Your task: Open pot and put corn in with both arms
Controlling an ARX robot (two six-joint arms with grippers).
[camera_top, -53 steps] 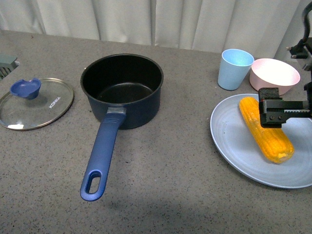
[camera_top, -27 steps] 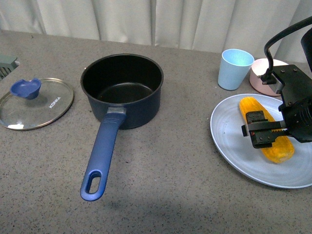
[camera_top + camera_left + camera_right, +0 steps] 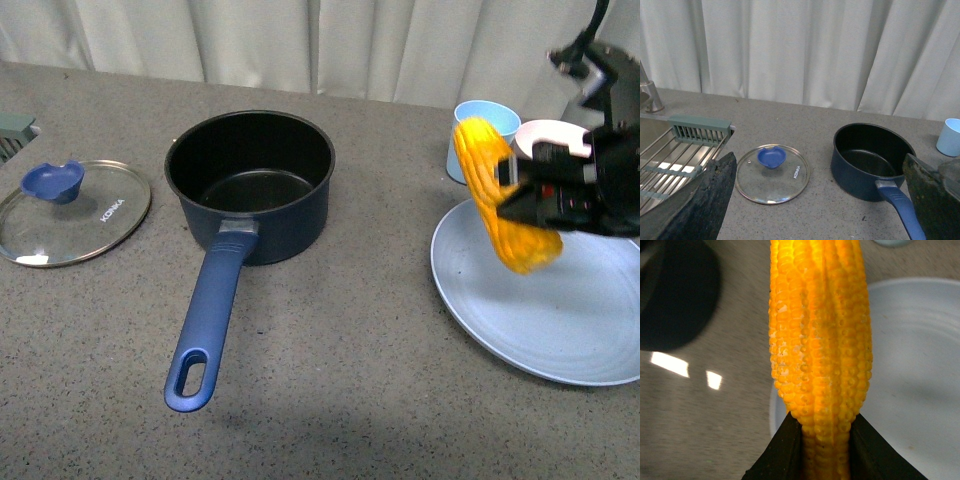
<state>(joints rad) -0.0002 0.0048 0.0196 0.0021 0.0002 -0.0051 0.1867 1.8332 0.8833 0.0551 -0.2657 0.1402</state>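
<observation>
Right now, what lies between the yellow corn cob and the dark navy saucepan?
Grey countertop and the plate's left rim separate corn cob from saucepan, front view.

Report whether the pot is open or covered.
Open. The pot shows its bare black inside, and the glass lid lies flat beside it, not touching it.

The glass lid [image 3: 75, 213], lying at the far left of the bench [image 3: 350, 380], carries the white printed brand "KONKA" near its rim.

On the tabletop [image 3: 350, 350] are counted one pot [image 3: 250, 185], one lid [image 3: 75, 212], one plate [image 3: 540, 320], one cup [image 3: 948, 136] and one bowl [image 3: 545, 130]. One corn [image 3: 490, 165] and one rack [image 3: 700, 129] are also counted. One pincer [image 3: 513, 195] is seen in the front view.
</observation>
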